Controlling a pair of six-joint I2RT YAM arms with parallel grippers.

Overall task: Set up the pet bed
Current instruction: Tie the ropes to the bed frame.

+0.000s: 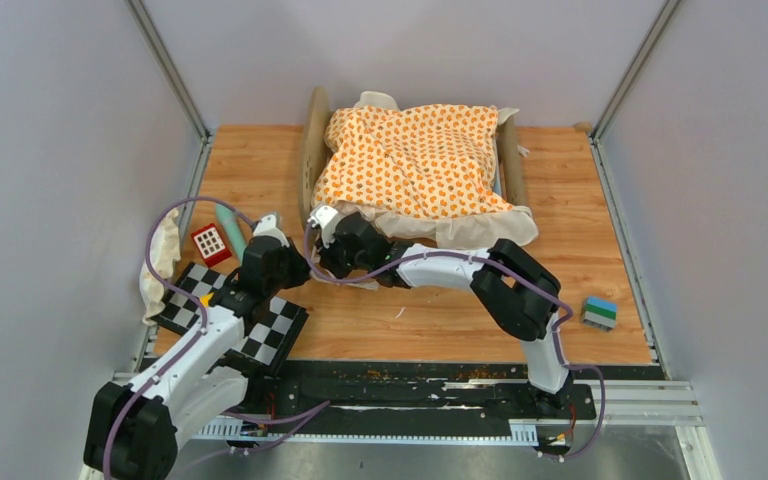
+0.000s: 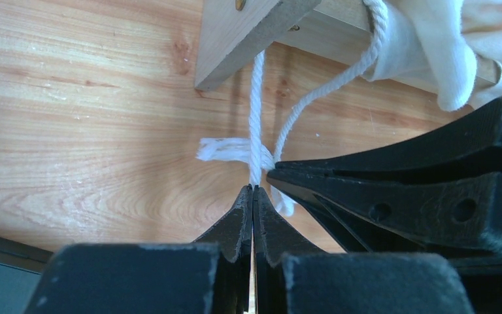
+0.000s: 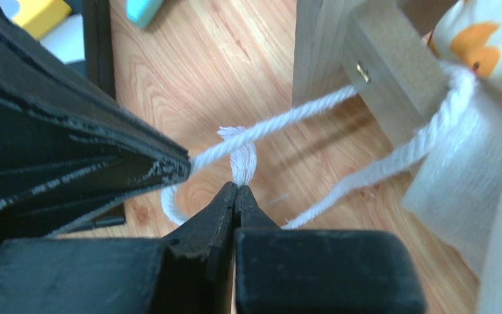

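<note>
Gripping 1 strand of the white cord (image 2: 256,111), the left gripper (image 2: 253,191) is clamped shut. The right gripper (image 3: 236,190) is clamped shut on the frayed tip of another strand. The 2 sets of fingertips nearly touch, just in front of the corner leg (image 2: 235,33) of the frame. The pet bed (image 1: 313,140) stands at the far middle of the table (image 1: 440,320) with its near-left corner at the grippers. The orange-patterned cushion (image 1: 415,160) is draped over it and hides the base.

The step in hand looks like tying the cushion's cord at that leg, and several things could spoil it.

1. The right gripper has only the frayed tuft, with very little cord between its pads. A firm pull could draw the fibres out and leave the crossing slack.
2. The frame looks light and nothing braces it. A tug toward the arms may drag or turn the whole bed instead of tightening the cord.
3. The fingers are crowded together. A crossing move could knock 1 gripper against the other or trap the wrong strand.
4. The cushion lies loosely, so tension on the tie could pull its corner off the frame.

Whether the cord really passes around the leg is hidden. If it does not, a knot here anchors nothing.
</note>
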